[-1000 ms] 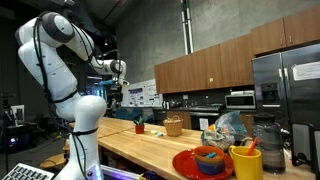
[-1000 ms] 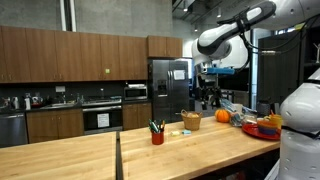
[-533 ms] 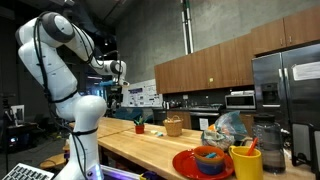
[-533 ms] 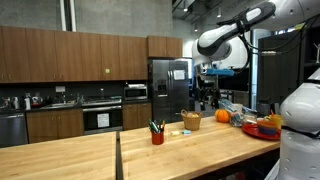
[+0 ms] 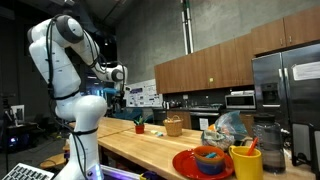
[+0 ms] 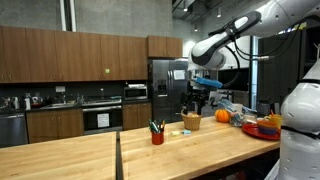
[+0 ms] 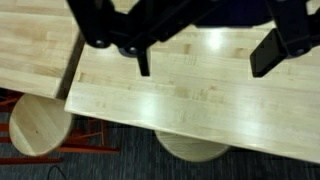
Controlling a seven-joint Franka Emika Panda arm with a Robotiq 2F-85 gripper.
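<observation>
My gripper [image 7: 205, 58] is open and holds nothing; its two dark fingers [image 7: 270, 52] stand wide apart. It hangs well above the light wooden counter [image 7: 170, 95], which fills the wrist view. In both exterior views the gripper [image 5: 113, 96] [image 6: 194, 99] hovers in the air above the counter. A red cup of pens [image 6: 157, 135] and a small wicker basket [image 6: 190, 121] stand on the counter below and to the side of it.
A red plate with a bowl [image 5: 200, 162] and a yellow mug [image 5: 246, 160] sit at the counter's near end. An orange pumpkin [image 6: 222, 116] stands by the basket. Two round stools [image 7: 38, 125] [image 7: 190, 149] stand beside the counter's edge. Kitchen cabinets and a fridge [image 6: 168, 88] line the back.
The arm has swung and bent, carrying the gripper lower and sideways over the counter. The jaws stayed open.
</observation>
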